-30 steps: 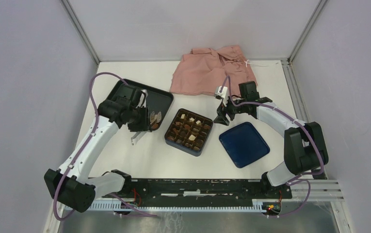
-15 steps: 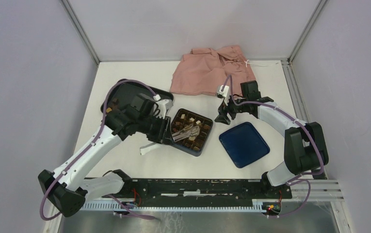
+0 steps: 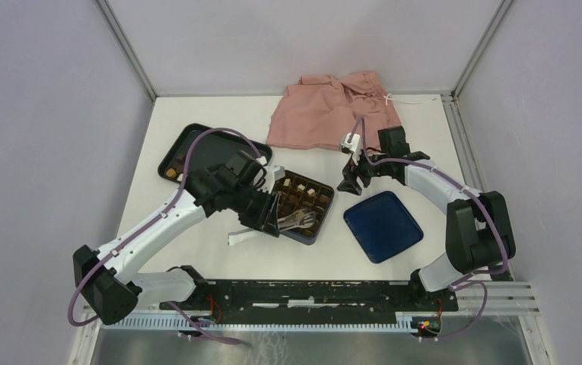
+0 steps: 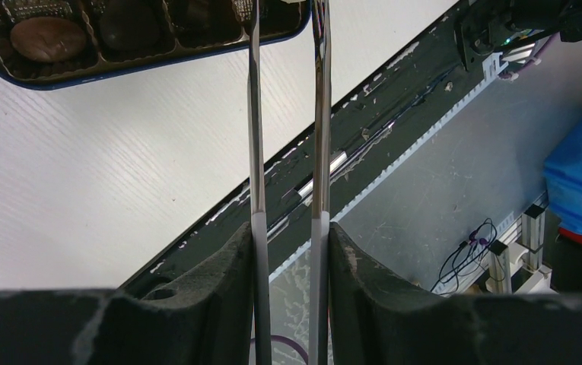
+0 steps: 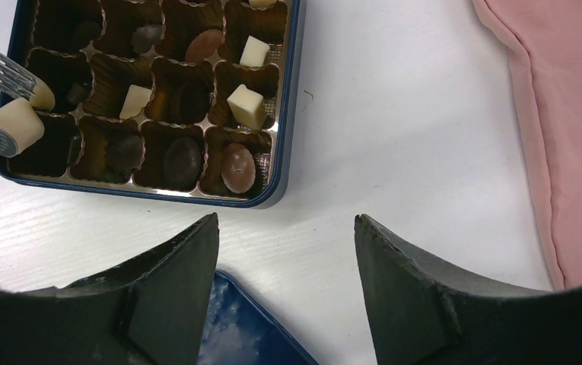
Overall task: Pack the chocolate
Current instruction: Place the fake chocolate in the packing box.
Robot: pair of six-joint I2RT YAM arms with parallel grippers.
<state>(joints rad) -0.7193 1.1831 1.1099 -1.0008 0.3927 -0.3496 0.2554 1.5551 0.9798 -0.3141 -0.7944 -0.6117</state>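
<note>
- Your left tool (image 4: 287,251) was pressed on a pair of metal tongs (image 4: 254,137), whose two arms ran between its fingers.
- The tips of the tongs had a cream-white piece (image 5: 15,125) between them, over a corner cell of the dark blue box (image 5: 291,114).
- The other chocolate (image 5: 246,105) lay in the cells of the box.
- Your right tool (image 5: 286,224) was spread and held nothing, above the bench (image 5: 394,175) just beside the box.
- A blue lid (image 3: 383,226), a black tray (image 3: 215,152) and a pink cloth (image 3: 333,106) lay around.
</note>
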